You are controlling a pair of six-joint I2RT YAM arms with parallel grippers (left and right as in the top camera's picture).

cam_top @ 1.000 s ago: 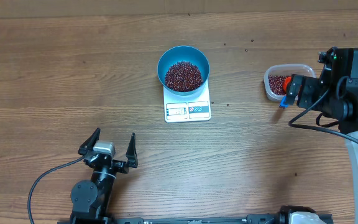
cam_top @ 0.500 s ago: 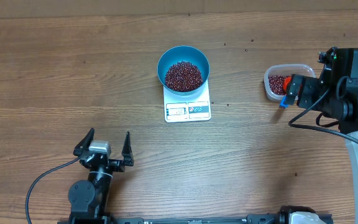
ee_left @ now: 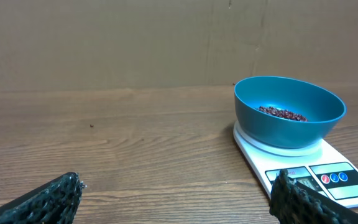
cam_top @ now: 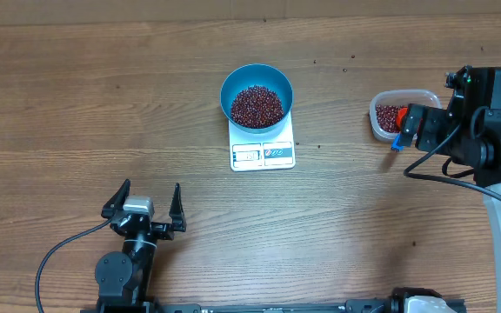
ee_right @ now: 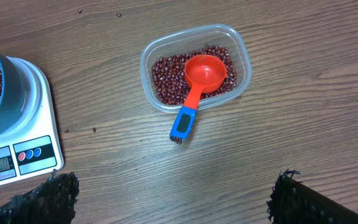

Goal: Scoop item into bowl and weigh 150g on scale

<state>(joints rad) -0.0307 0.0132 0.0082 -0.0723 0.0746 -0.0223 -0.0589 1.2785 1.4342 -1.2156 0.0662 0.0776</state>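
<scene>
1. Brown wood-grain bench (cam_top: pixel 76 104): carries everything listed.
2. Left gripper (cam_top: pixel 150 196): near the bench's near edge, left of the middle, well apart from all task things; jaws spread wide, holding nothing.
3. Right gripper (ee_right: pixel 173 190): by the right edge, above bare wood just on the near side of the tub; jaws spread wide, holding nothing.
4. Small flat white rectangular kitchen scale (cam_top: pixel 263 152): mid-bench, toward the far edge; display lit, digits too small to read with confidence.
5. Round deep bright blue bowl (ee_left: pixel 288 127): upright on the scale's platform, display panel left uncovered.
6. Clear rectangular plastic tub (ee_right: pixel 244 71): near the right edge, well apart from the scale.
7. Orange-red round scoop with blue-tipped handle (ee_right: pixel 205 73): cup lying in the tub on the stock, handle reaching over the tub's rim toward the bench.
8. Small dark red-brown beans: a heap in the bowl (cam_top: pixel 256 104); a shallow layer in the tub (ee_right: pixel 166 74).

Status, as judged: bowl loaded and weighing, scoop parked, nothing in hand. The scooping looks finished or paused. What is left is confirming the target weight, with a top-up or removal if it is off
</scene>
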